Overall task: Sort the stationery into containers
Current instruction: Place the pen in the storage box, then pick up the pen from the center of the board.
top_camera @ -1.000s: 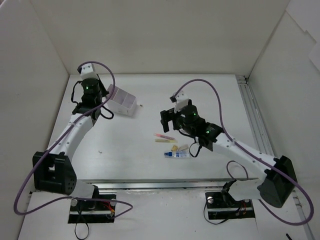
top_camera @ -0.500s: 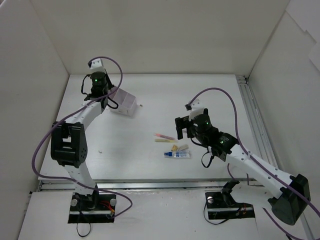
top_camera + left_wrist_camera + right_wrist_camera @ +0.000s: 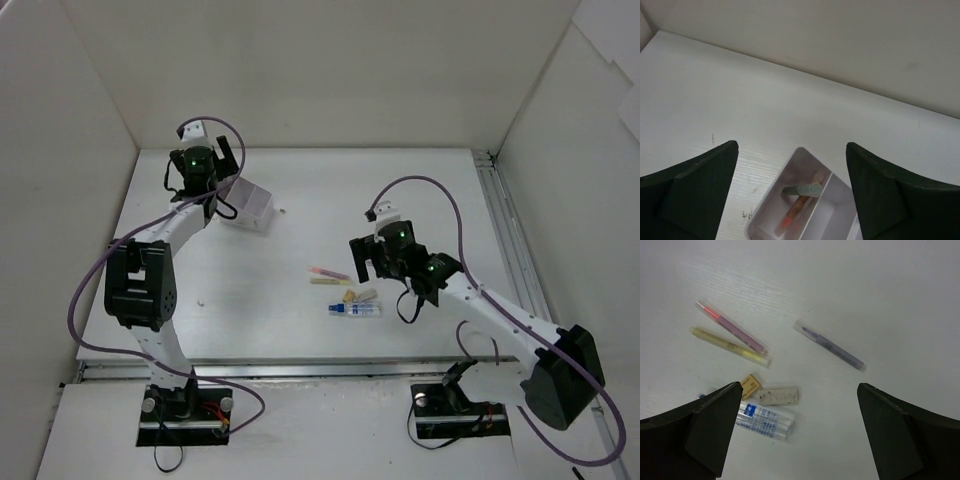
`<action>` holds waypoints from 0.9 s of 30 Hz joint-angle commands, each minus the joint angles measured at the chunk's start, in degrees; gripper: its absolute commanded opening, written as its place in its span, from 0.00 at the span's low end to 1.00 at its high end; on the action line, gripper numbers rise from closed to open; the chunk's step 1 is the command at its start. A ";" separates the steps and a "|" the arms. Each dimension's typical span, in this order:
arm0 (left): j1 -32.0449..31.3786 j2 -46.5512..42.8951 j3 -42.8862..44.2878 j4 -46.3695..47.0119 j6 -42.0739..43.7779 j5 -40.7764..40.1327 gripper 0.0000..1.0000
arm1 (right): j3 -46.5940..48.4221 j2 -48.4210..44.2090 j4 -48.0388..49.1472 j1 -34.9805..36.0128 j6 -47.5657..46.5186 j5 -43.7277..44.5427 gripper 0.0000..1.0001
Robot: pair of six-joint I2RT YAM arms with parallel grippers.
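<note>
The white divided box (image 3: 250, 205) stands at the back left. In the left wrist view its end compartment (image 3: 790, 200) holds a green pen (image 3: 801, 190) lying across an orange-red pen (image 3: 796, 212). My left gripper (image 3: 791, 147) hangs open above that compartment, touching nothing, and in the top view the left gripper (image 3: 222, 162) is at the box's far end. My right gripper (image 3: 800, 387) is open and empty over loose stationery: a pink pen (image 3: 732, 330), a yellow pen (image 3: 730, 346), a purple pen (image 3: 832, 346), two tan erasers (image 3: 779, 396), and a blue-and-white tube (image 3: 762, 420).
White walls enclose the table (image 3: 300, 330) at the back and on both sides. A metal rail (image 3: 510, 250) runs along the right edge. In the top view the pile of stationery (image 3: 345, 292) lies mid-table, just left of my right gripper (image 3: 362, 262).
My left arm has swung toward the back wall over the box, and its gripper has opened. The right gripper has shifted right and toward the near edge, beside the loose stationery.
</note>
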 commanded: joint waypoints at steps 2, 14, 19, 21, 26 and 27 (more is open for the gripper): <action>-0.26 -9.22 -1.36 2.41 -2.13 4.54 0.92 | 5.13 6.39 -4.65 -2.36 -2.99 -3.43 0.98; -2.73 -20.20 3.31 -20.36 -5.29 17.81 1.00 | 14.45 22.83 -12.65 -11.76 -18.63 -12.29 0.98; -3.96 -30.55 -6.79 -19.85 -5.21 19.14 1.00 | 19.19 29.59 -15.54 -13.79 -25.23 -16.00 0.98; -4.48 -34.77 -10.91 -19.76 -5.03 17.83 1.00 | 20.86 32.23 -16.25 -15.01 -25.94 -17.57 0.98; -5.10 -42.87 -19.26 -20.82 -4.68 16.24 1.00 | 24.55 38.56 -17.92 -17.30 -25.15 -20.13 0.95; -5.10 -45.41 -20.24 -20.82 -4.51 16.24 1.00 | 24.73 38.92 -18.01 -17.39 -25.32 -20.31 0.94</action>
